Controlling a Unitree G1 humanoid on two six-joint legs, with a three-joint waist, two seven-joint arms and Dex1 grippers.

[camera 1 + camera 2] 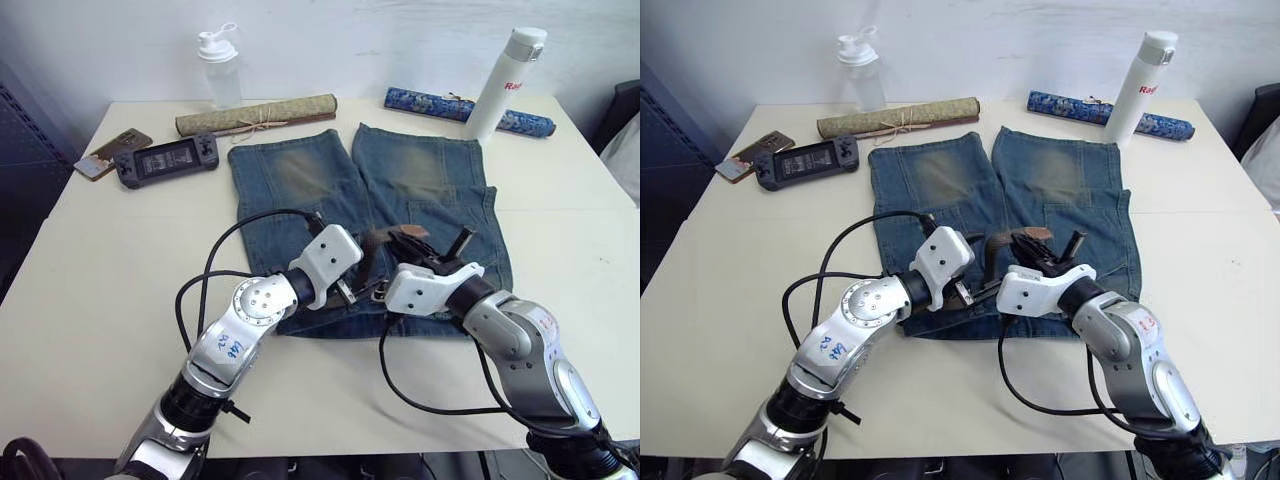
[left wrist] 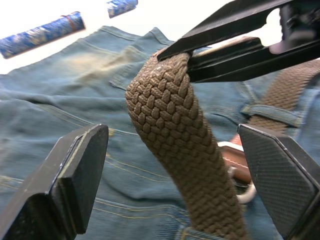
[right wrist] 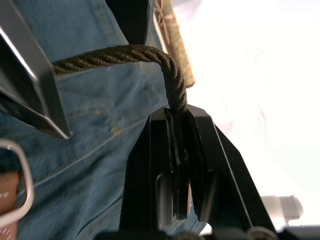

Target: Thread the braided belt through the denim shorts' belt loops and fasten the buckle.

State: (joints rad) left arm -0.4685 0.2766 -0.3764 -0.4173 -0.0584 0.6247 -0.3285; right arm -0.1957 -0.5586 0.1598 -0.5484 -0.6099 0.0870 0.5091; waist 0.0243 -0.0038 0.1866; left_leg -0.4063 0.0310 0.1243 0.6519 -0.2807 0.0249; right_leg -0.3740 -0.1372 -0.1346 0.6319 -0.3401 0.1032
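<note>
The denim shorts point(image 1: 300, 175) lie flat mid-table, legs pointing away and waistband toward me. The braided belt point(image 2: 172, 125) rises in a folded arch above the waistband. My right gripper point(image 3: 177, 120) is shut on the top of that fold. My left gripper point(image 2: 172, 137) is open, one finger on each side of the belt's rising part without touching it. The silver buckle point(image 2: 241, 186) on its tan tab lies on the denim just behind the belt. Further along, the belt passes under a belt loop point(image 2: 272, 112). In the head views both grippers meet over the waistband's middle point(image 1: 375, 275).
Behind the shorts lie a tan rolled mat point(image 1: 257, 116) and a blue patterned roll point(image 1: 440, 105), with a clear shaker bottle point(image 1: 218, 65) and a white bottle point(image 1: 505, 85). A handheld game console point(image 1: 167, 160) and a phone point(image 1: 112, 150) sit at the far left.
</note>
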